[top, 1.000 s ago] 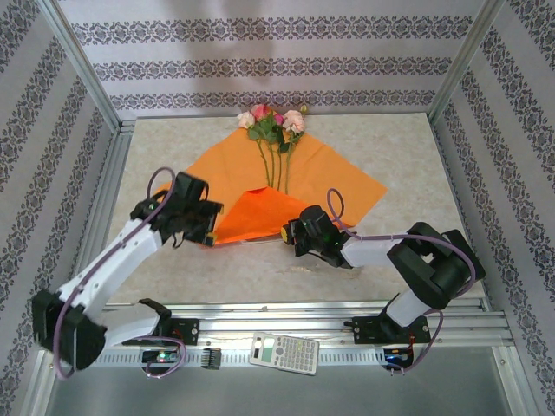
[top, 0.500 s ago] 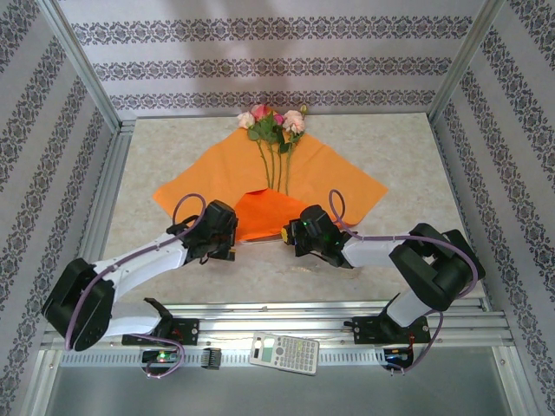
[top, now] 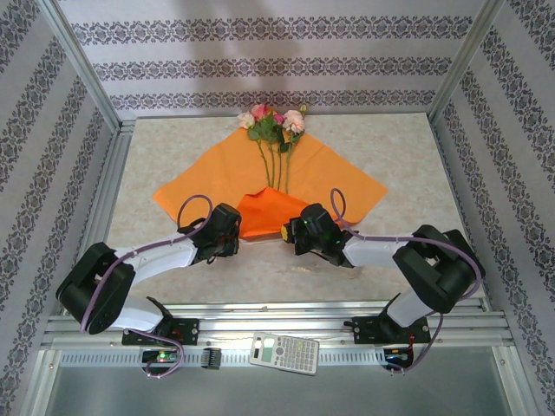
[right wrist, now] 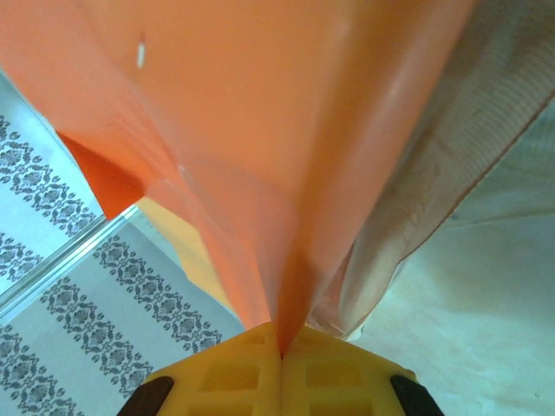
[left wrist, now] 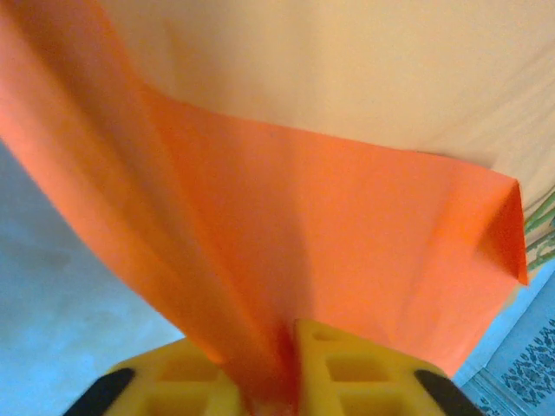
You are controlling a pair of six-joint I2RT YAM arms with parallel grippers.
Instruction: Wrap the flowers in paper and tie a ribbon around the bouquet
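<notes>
Paper pinched at its near fold — tear risk.
From above: left pincer and right pincer clamped on the raised edge, flowers beyond, lying on it. Left wrist: paper bunched between closed tips. Right wrist: same tight grip on paper — could rip if pulled unevenly.

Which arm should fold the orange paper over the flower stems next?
Probably right. The right gripper pinches the orange paper nearest the flower stems; the left gripper pinches farther aside.
</notes>
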